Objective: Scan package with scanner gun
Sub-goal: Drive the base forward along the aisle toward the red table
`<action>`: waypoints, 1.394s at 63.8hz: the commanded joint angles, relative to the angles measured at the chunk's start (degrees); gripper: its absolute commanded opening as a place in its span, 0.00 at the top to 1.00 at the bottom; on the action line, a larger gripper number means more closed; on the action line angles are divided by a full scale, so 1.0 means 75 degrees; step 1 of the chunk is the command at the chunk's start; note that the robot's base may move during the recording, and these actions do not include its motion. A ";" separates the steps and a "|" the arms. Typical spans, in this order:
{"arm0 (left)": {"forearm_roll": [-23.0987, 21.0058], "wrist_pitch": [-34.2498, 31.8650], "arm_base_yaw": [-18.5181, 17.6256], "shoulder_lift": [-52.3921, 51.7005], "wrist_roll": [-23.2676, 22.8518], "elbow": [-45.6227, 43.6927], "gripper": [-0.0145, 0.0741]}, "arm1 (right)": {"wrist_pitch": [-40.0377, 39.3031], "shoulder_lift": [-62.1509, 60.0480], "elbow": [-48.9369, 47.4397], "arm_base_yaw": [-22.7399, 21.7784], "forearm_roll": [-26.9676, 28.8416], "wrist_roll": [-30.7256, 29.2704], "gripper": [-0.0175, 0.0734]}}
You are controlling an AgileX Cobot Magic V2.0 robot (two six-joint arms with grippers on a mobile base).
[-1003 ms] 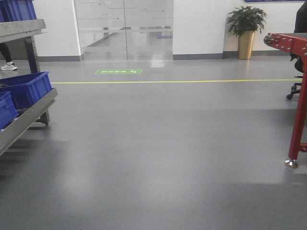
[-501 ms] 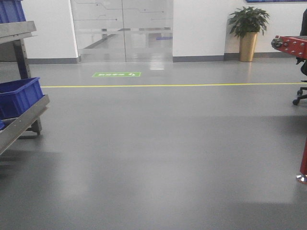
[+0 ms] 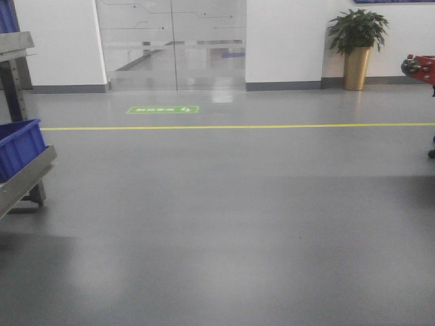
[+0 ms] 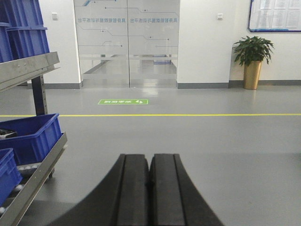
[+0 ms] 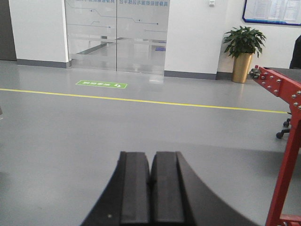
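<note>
Two hands: left hand [image 4: 149,188] & right hand [image 5: 150,188], each pressed together. Blue bins [image 4: 33,136] on metal rack [image 4: 40,174] at L, contents unclear; red frame [image 5: 277,82] at R; grey floor [image 3: 231,217] btwn.

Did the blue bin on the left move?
No. The blue bin keeps its place on the metal rack; both slide left in frame as the camera advances.

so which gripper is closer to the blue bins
Left. The blue bins sit well ahead of the left gripper, off to its left. The right gripper has no bins in its view, just a red frame on its right.
</note>
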 commanded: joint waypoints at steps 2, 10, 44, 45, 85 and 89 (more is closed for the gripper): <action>-0.0034 -0.0158 0.0019 -0.0032 0.0000 -0.0015 0.96 | -0.0124 -0.0016 -0.0003 -0.0029 0.0020 0.0007 0.99; -0.0034 -0.0158 0.0019 -0.0032 0.0000 -0.0015 0.96 | -0.0124 -0.0016 -0.0003 -0.0029 0.0020 0.0007 0.99; -0.0034 -0.0158 0.0019 -0.0032 0.0000 -0.0015 0.96 | -0.0124 -0.0016 -0.0003 -0.0029 0.0020 0.0007 0.99; -0.0034 -0.0158 0.0019 -0.0032 0.0000 -0.0015 0.96 | -0.0124 -0.0016 -0.0003 -0.0029 0.0020 0.0007 0.99; -0.0034 -0.0158 0.0019 -0.0032 0.0000 -0.0015 0.96 | -0.0124 -0.0016 -0.0003 -0.0029 0.0020 0.0007 0.99; -0.0034 -0.0158 0.0019 -0.0032 0.0000 -0.0015 0.96 | -0.0124 -0.0016 -0.0003 -0.0029 0.0020 0.0007 0.99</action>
